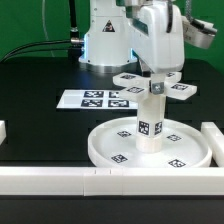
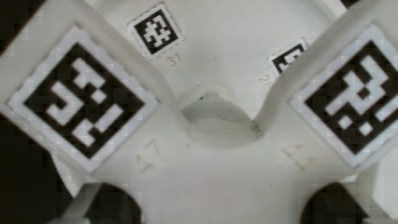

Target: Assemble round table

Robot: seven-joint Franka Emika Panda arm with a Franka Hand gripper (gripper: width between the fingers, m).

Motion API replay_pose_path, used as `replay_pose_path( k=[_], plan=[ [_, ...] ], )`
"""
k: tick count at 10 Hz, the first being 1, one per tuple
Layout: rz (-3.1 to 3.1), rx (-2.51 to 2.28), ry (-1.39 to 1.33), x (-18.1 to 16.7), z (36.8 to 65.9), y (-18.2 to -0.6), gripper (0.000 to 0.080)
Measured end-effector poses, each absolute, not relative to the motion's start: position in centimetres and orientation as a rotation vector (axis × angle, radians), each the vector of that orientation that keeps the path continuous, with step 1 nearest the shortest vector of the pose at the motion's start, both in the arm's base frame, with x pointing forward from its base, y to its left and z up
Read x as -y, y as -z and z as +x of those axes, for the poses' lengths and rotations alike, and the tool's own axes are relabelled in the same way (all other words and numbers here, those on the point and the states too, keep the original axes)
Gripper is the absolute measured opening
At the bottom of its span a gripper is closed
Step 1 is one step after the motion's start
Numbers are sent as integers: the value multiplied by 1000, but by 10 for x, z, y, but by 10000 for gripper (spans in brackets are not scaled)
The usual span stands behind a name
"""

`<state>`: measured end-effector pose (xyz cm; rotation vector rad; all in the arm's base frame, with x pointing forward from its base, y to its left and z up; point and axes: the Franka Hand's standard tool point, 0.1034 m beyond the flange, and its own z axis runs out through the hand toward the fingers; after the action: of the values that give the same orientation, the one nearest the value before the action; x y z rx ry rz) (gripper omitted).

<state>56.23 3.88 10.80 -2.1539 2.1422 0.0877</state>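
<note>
1. Exterior view: the disc (image 1: 100, 148) lies flat, rim up, on the black tabletop (image 1: 40, 115) toward six o'clock. I judge it is set that way to give a steady base for building the table upside down.
2. The post (image 1: 150, 122) stands upright at the disc's middle with a tag facing the camera. Its free end points up, ready for the last part.
3. The cross foot (image 1: 180, 90) sits level at the post's upper end, tags up. I cannot tell whether it touches the post or hangs just above it.
4. The fingers (image 1: 157, 74) come straight down from twelve o'clock and pinch the foot near its hub. A hold from above at the centre likely keeps the foot level and lined up with the post.
5. The marker board (image 1: 95, 98) lies flat at about ten o'clock from the disc, apart from it.
6. White border bars (image 1: 60, 178) run along six o'clock, with shorter ones at three and nine o'clock. The disc's rim lies near the six and three o'clock bars, which seem meant to fence the parts in.
7. The arm's base (image 1: 105, 40) stands at twelve o'clock before a green backdrop, and cables trail off toward eleven o'clock.
8. Wrist view: the cross foot fills the picture, its tagged arms spreading from the hub (image 2: 217, 112).
9. The two dark fingers (image 2: 111, 205) flank the white hub of the foot, and as far as shows they are closed on it.
10. The post is mostly hidden beneath the foot, and the white disc and two of its tags show between the foot's tagged arms.
</note>
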Motion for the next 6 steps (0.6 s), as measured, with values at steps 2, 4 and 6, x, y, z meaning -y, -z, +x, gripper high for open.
replay_pose_path(
  k=[2, 4, 6],
  plan=[
    [-1960, -2324, -94, -38, 563, -107, 442],
    [-1924, -2347, -99, -39, 564, -108, 449],
    [-1965, -2301, -101, -39, 564, -113, 638]
  ],
)
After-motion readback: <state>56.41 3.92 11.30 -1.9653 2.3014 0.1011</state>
